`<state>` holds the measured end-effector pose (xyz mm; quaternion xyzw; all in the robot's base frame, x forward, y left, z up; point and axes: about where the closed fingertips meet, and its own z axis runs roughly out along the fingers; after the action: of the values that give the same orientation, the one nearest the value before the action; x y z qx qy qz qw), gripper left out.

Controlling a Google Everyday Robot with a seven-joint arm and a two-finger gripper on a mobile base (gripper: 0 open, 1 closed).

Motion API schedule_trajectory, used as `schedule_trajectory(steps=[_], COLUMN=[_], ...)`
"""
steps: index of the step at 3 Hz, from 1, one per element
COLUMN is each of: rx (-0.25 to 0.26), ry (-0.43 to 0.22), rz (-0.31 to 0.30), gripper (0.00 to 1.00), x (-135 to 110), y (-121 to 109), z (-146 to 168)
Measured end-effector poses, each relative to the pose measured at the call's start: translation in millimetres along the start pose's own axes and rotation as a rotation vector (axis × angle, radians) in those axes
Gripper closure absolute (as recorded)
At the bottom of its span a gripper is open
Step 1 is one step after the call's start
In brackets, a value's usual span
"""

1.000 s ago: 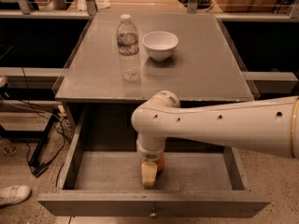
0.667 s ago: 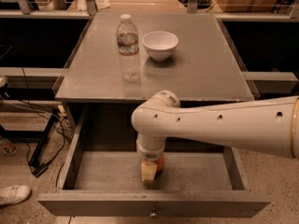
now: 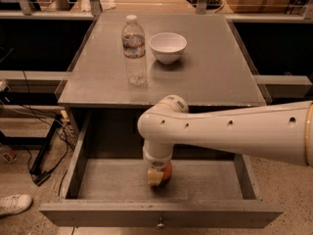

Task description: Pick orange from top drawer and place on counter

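Note:
The top drawer [image 3: 98, 214] is pulled open below the counter [image 3: 210, 77]. The orange [image 3: 167, 172] lies on the drawer floor near the middle front. My gripper [image 3: 157, 176] reaches straight down into the drawer from the white arm, which comes in from the right. It is closing on the orange, and one pale finger [image 3: 154, 178] covers the fruit's left front. The orange rests low in the drawer, at or just above the floor.
A clear water bottle [image 3: 134, 50] and a white bowl [image 3: 167, 47] stand on the counter. The drawer's side walls flank the gripper. Cables [image 3: 44, 151] and a white shoe [image 3: 14, 203] lie on the floor at the left.

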<state>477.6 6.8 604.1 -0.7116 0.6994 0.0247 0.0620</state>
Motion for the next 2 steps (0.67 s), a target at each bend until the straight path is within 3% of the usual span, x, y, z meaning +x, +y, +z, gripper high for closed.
schedule_trajectory(steps=[1, 2], rx=[0.0, 0.0], ry=[0.0, 0.0], rz=[0.0, 0.0], gripper=[0.88, 1.0], x=[0.0, 0.0], y=[0.0, 0.0], z=[0.0, 0.0])
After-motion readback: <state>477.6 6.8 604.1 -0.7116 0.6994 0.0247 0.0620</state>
